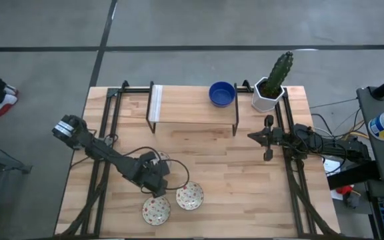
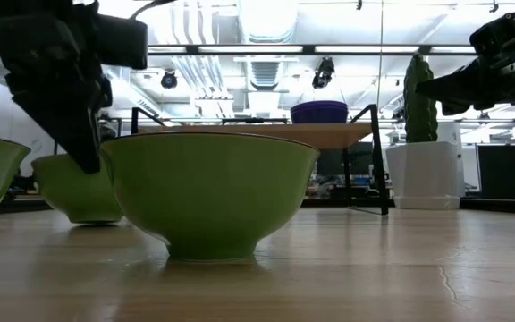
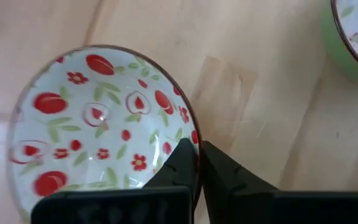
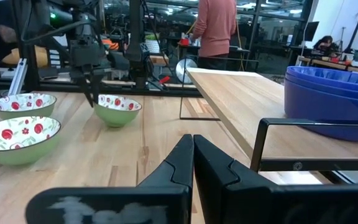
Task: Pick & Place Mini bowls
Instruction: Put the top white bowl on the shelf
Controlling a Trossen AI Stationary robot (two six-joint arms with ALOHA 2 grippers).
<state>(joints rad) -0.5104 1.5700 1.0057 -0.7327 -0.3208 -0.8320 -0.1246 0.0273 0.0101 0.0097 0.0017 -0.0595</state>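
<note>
Three cream bowls with red and green print stand on the table near its near edge: one (image 1: 189, 195), one (image 1: 156, 211), and a third (image 1: 161, 158) mostly hidden under my left gripper (image 1: 153, 175). That gripper (image 3: 197, 165) is shut on the third bowl (image 3: 98, 124), which is the green-sided bowl (image 4: 118, 106) in the right wrist view. Deep blue bowls (image 1: 222, 93) sit stacked on the raised shelf (image 4: 331, 93). My right gripper (image 4: 193, 155) is shut and touches nothing. It hovers level over the table's right side (image 1: 252, 137), pointing left. My left gripper pinches the third bowl's rim (image 3: 194, 140), one finger (image 3: 180, 163) inside the bowl and the other (image 3: 229, 177) outside. The fingers come from above, pointing down (image 4: 92, 93). The bowl sits upright with its foot on the table (image 2: 79, 215).
A low wooden shelf on a black frame (image 1: 192, 107) spans the far side. A white hexagonal cactus pot (image 1: 270, 93) stands at the far right corner. Black rails run along both table sides. A person (image 4: 216, 25) stands beyond the table. Bare wood lies between the shelf and the bowls.
</note>
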